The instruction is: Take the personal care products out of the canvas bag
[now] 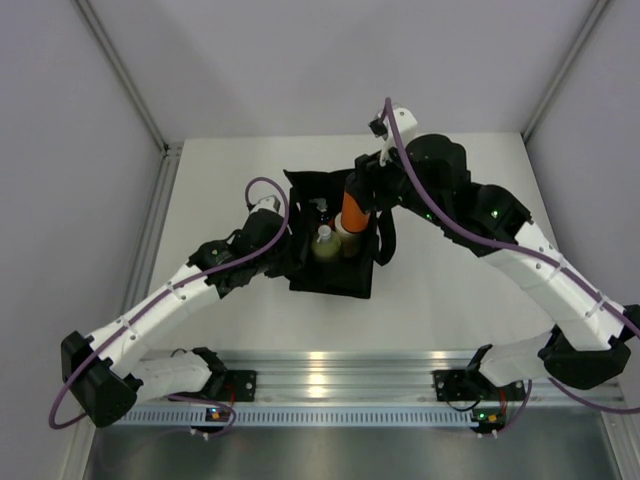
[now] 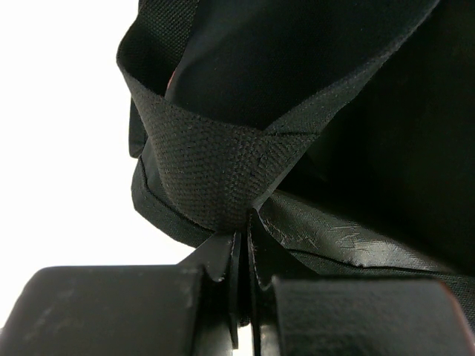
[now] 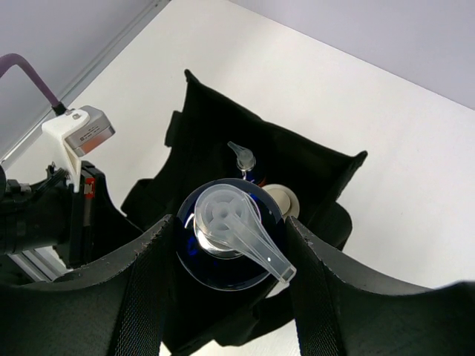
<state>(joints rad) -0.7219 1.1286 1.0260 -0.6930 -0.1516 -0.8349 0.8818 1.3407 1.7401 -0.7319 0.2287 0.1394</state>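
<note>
The black canvas bag (image 1: 330,275) stands open at the table's middle. My right gripper (image 1: 357,205) is shut on an orange bottle (image 1: 354,212) with a dark cap and holds it upright above the bag's far right part. In the right wrist view the bottle's dark top and clear pump (image 3: 230,245) sit between my fingers (image 3: 148,274). A yellow-green bottle (image 1: 323,244) stays inside. So do a beige cap (image 3: 283,199) and a second pump bottle (image 3: 243,158). My left gripper (image 1: 283,238) is shut on the bag's left rim fabric (image 2: 215,163).
A metal rail (image 1: 320,385) runs along the near edge between the arm bases. Grey enclosure walls stand left, right and behind. Bare white table (image 1: 450,290) lies right of the bag. The bag's strap handle (image 1: 386,240) hangs over its right side.
</note>
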